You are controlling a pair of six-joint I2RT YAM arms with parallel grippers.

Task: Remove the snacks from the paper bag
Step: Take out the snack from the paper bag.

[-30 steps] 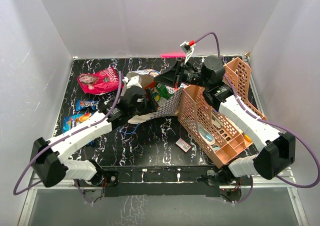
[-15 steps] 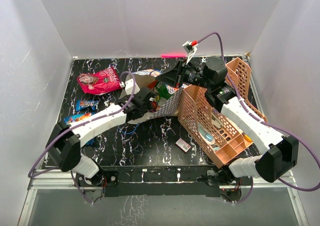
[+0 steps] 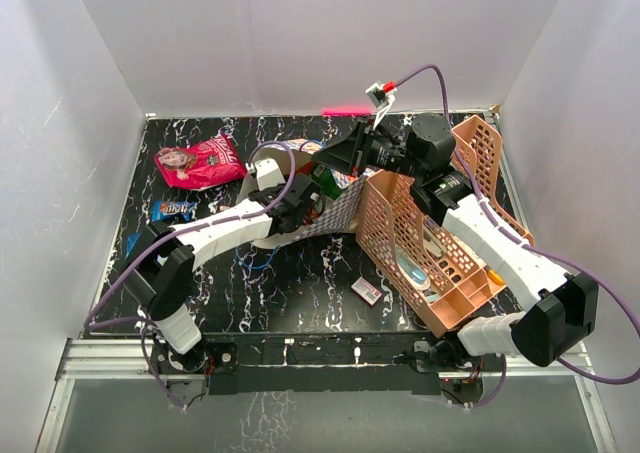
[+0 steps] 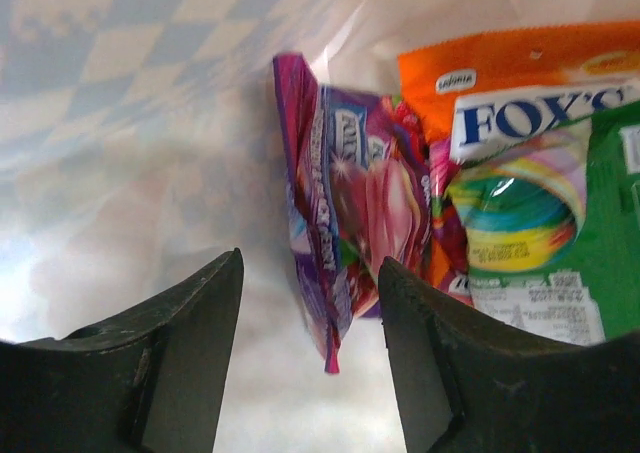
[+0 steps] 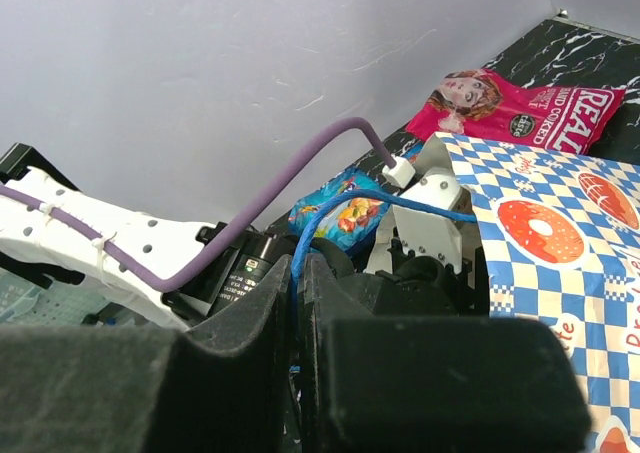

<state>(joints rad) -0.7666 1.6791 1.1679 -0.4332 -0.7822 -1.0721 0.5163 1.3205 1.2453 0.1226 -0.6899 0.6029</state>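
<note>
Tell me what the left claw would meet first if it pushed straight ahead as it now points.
Most likely the purple candy packet: its lower edge hangs in line with the open gap of the left claw, inside the paper bag. Depth is unclear from the wrist view.

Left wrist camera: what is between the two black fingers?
The bottom corner of the purple packet hangs between the left gripper's open fingers, with the paper bag's white inside behind it. The left wrist view shows it.
</note>
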